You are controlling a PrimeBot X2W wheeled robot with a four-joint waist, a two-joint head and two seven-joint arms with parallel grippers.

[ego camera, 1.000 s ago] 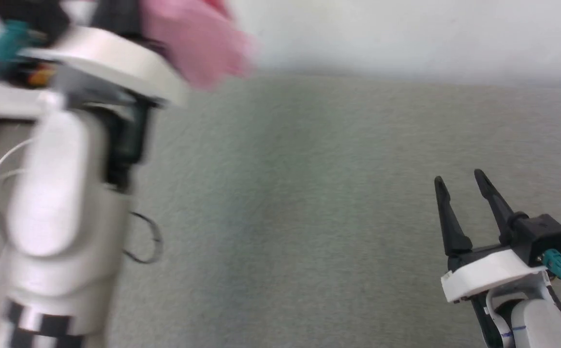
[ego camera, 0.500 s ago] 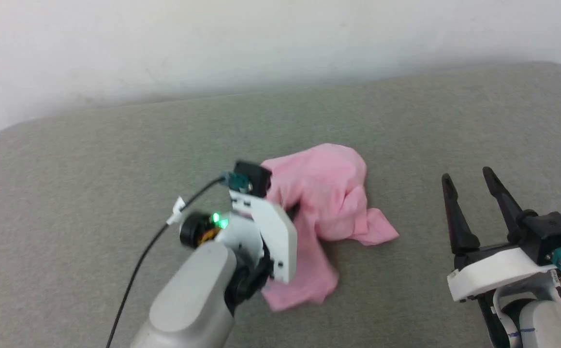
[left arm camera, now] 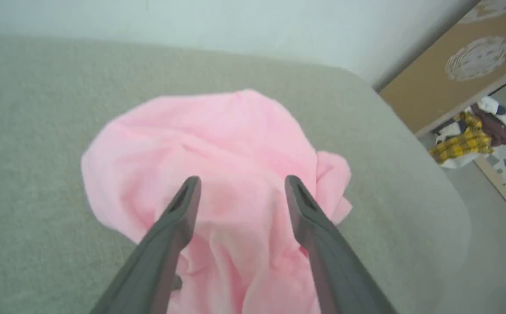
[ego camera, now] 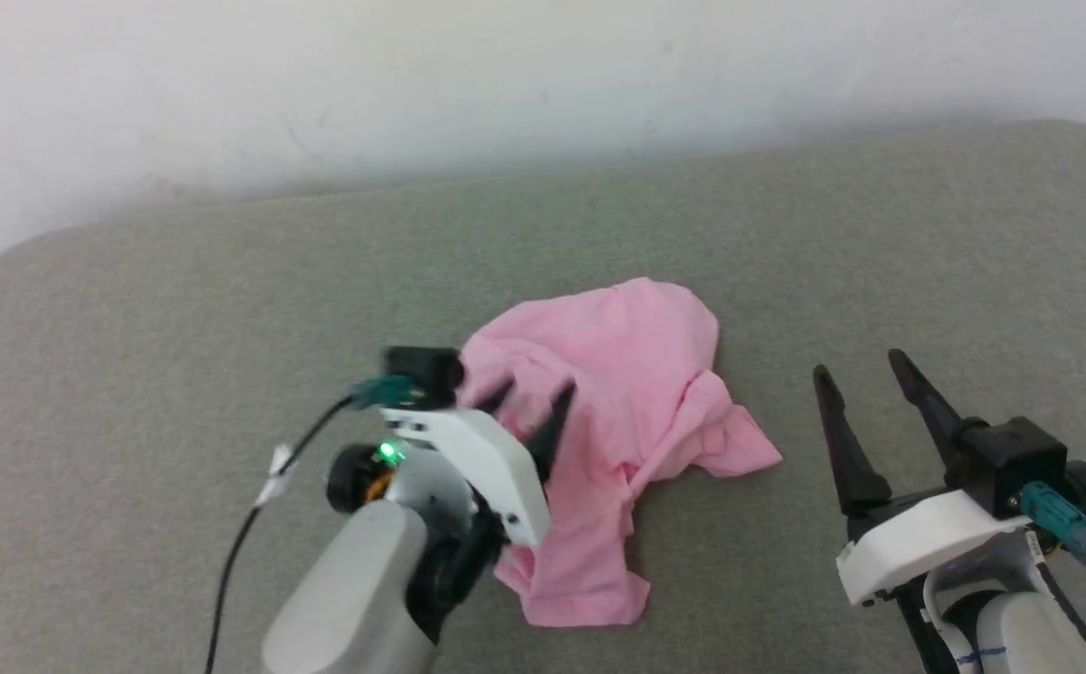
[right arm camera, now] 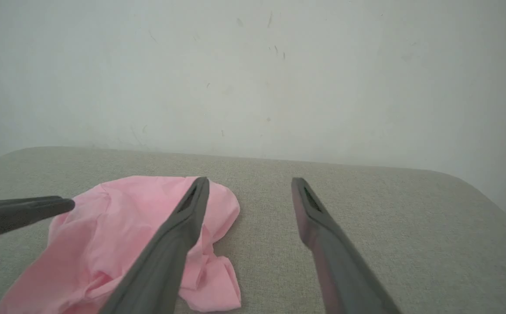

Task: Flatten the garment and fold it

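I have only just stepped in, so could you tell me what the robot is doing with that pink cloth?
The robot is working on a pink garment, which lies crumpled on a grey-green padded surface. Its left gripper is over the garment with its jaws open, not clamped on the cloth. The right gripper is open too, off to the garment's right and clear of it. Nothing is flattened or folded yet.
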